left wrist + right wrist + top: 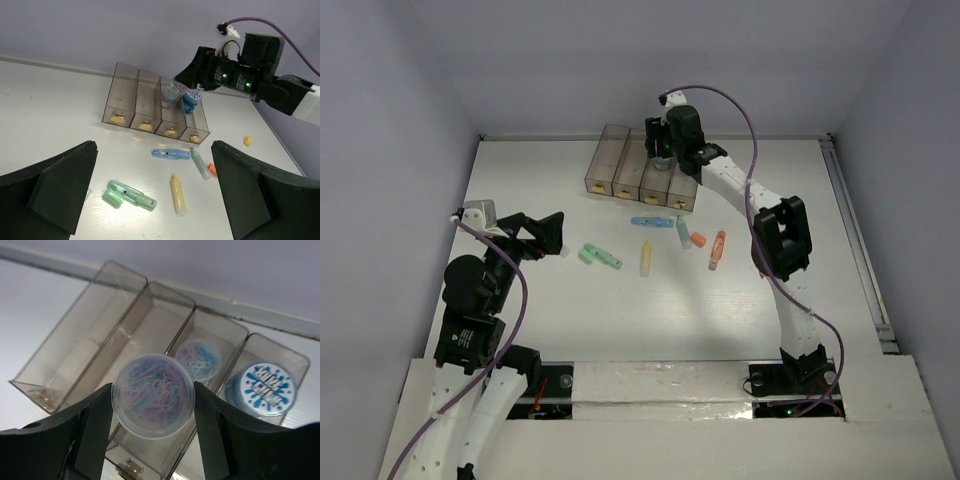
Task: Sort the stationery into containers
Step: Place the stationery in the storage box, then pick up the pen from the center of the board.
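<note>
My right gripper (152, 407) is shut on a round clear tub of coloured paper clips (152, 396) and holds it above the third of four smoky-brown bins (150, 330). A similar tub (199, 357) sits in the third bin, and a blue-lidded tub (264, 388) in the fourth. In the top view the right gripper (663, 150) hangs over the bins (620, 160). My left gripper (552, 232) is open and empty, left of the loose markers: green (131, 195), blue (171, 153), yellow (177, 194) and pale green (200, 163).
An orange marker (717, 250) and a short orange piece (698, 240) lie right of the other markers. A small yellow piece (247, 141) lies further right. The two left bins look empty. Walls close the table on three sides.
</note>
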Robot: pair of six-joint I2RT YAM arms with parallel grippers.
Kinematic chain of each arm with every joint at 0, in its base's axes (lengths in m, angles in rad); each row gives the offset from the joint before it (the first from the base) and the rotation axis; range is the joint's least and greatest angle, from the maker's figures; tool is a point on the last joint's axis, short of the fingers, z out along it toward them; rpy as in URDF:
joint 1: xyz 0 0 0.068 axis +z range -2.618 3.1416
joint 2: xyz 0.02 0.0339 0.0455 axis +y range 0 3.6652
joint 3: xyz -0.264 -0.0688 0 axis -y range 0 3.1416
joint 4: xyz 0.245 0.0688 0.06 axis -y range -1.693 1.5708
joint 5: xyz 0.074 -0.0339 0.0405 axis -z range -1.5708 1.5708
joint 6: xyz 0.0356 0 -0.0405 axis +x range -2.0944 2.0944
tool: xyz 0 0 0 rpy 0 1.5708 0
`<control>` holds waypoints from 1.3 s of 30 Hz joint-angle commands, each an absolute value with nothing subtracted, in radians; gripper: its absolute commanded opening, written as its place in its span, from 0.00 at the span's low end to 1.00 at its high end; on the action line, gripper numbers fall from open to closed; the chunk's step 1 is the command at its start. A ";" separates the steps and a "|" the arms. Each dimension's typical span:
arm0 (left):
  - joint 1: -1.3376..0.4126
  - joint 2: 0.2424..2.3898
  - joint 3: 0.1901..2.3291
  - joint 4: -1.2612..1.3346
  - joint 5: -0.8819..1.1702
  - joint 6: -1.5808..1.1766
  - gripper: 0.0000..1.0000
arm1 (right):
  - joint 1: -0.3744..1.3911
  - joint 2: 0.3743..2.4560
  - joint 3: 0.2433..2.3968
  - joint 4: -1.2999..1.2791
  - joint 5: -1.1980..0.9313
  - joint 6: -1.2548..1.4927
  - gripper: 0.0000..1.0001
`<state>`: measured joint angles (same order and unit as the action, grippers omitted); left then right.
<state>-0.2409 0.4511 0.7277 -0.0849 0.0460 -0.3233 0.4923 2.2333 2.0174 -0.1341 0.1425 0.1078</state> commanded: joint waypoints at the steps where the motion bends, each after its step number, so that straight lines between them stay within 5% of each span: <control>1: -0.245 0.466 0.723 -0.023 0.060 -0.324 0.99 | 0.499 2.279 2.100 -0.164 0.112 0.090 0.35; 13: -0.245 0.476 0.727 -0.023 0.063 -0.322 0.99 | 0.499 2.269 1.954 -0.095 0.067 0.153 0.37; 16: -0.245 0.474 0.724 -0.023 0.063 -0.324 0.99 | 0.499 2.289 1.963 -0.109 0.074 0.153 0.47; 23: -0.245 0.472 0.724 -0.023 0.063 -0.322 0.99 | 0.499 2.280 2.005 -0.129 0.081 0.132 0.99; 28: -0.245 0.471 0.723 -0.021 0.063 -0.327 0.99 | 0.499 2.174 1.965 -0.118 0.028 0.117 1.00; 31: -0.245 0.469 0.724 -0.020 0.061 -0.327 0.99 | 0.520 2.100 1.881 -0.072 -0.035 0.110 0.97; 34: -0.236 0.468 0.724 -0.021 0.063 -0.325 0.99 | 0.574 2.016 1.757 -0.041 -0.104 0.098 0.74; 35: -0.236 0.466 0.723 -0.020 0.061 -0.327 0.99 | 0.593 1.991 1.714 -0.043 -0.119 0.092 0.55; 39: -0.227 0.463 0.723 -0.023 0.060 -0.325 0.99 | 0.707 1.953 1.622 -0.060 -0.117 0.060 0.30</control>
